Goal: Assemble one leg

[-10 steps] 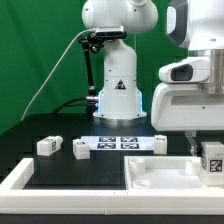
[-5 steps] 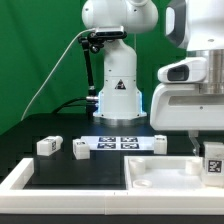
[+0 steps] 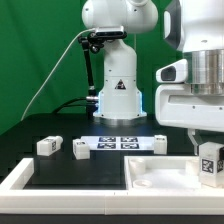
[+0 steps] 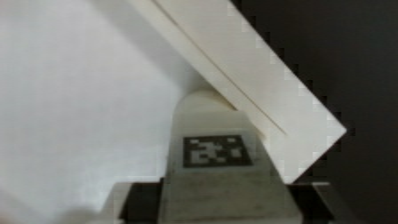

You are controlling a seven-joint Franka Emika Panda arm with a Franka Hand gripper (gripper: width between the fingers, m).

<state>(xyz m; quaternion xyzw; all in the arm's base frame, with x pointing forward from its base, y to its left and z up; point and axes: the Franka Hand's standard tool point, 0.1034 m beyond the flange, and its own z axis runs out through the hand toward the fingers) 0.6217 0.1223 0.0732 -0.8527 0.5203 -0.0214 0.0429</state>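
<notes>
Gripper clamped on the tagged leg, at the exterior view's right, over the white square panel, near its corner rim

**Leg held at the square part**

The gripper has the leg clamped, tag facing the camera, right at the white square part on the exterior view's right. Whether they touch is unclear. On the black table, three loose legs flank the marker board.
</notes>
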